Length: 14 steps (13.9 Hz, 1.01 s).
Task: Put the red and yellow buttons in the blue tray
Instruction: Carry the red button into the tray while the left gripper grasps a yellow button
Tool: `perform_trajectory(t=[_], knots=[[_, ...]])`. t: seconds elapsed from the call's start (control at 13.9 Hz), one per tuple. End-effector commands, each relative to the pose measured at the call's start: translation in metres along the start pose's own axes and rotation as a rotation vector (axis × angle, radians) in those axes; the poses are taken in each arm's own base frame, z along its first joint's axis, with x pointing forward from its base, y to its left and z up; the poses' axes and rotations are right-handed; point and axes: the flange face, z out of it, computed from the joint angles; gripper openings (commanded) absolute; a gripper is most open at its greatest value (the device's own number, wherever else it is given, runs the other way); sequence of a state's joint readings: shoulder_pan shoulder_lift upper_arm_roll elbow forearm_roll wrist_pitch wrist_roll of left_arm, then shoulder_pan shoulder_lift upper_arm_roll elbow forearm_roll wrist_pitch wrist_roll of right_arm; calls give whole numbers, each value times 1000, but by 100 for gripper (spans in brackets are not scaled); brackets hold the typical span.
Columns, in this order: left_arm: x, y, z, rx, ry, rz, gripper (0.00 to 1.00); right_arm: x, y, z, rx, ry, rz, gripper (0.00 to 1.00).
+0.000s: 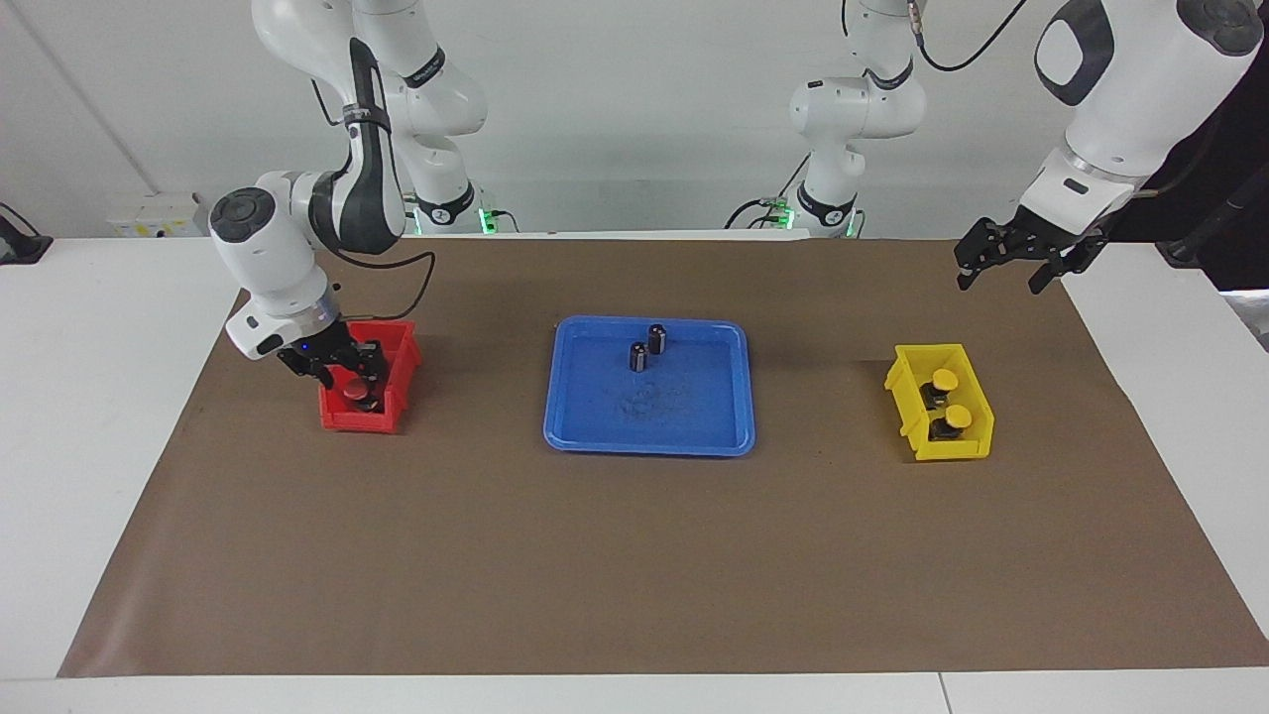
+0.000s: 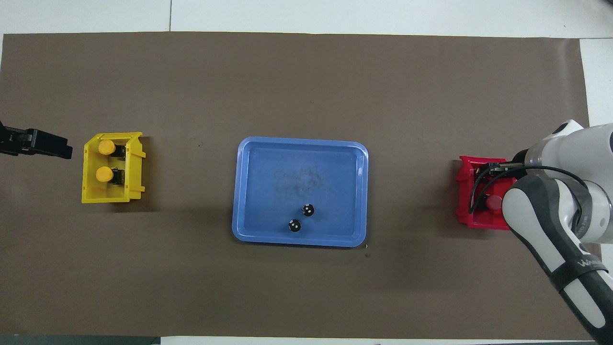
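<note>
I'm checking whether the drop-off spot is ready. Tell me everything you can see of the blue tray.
The blue tray is a flat rectangle of glossy plastic with rounded corners and a low rim. It lies level on the brown mat at mid-table. Two dark cylinders stand upright in it, near its robot-side edge. No buttons are in it, and neither gripper touches it.

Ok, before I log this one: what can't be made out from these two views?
- Red bin: only one red button shows in the facing view; the right gripper hides any second one. In the overhead view the right arm covers part of the bin.
- Right gripper: whether it is shut on the button.
- Left gripper, above the table near the yellow bin: cut by the overhead view's edge.
</note>
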<state>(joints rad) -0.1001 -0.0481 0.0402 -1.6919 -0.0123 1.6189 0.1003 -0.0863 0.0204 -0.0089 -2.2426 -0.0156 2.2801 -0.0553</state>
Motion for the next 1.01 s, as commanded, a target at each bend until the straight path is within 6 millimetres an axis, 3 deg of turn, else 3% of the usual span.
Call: perform_trajectory(t=[0.0, 0.07, 0.29, 0.51, 0.65, 0.79, 0.94], knots=[[-3, -1, -1, 5, -8, -2, 100, -10, 2, -1, 4, 23, -15, 66], [-3, 0, 0, 5, -14, -13, 100, -11, 2, 2, 4, 26, -16, 66], [-2, 38, 1, 7, -20, 56, 100, -10, 1, 7, 4, 38, -19, 65], [4, 17, 0, 14, 32, 11, 100, -11, 0, 9, 4, 37, -19, 55], [5, 9, 26, 18, 103, -3, 100, -11, 1, 10, 4, 35, -18, 40], [11, 7, 51, 18, 90, -3, 99, -10, 0, 8, 4, 37, -19, 19], [30, 6, 86, 19, 69, -3, 90, 1, -1, -3, 3, 38, -24, 16]])
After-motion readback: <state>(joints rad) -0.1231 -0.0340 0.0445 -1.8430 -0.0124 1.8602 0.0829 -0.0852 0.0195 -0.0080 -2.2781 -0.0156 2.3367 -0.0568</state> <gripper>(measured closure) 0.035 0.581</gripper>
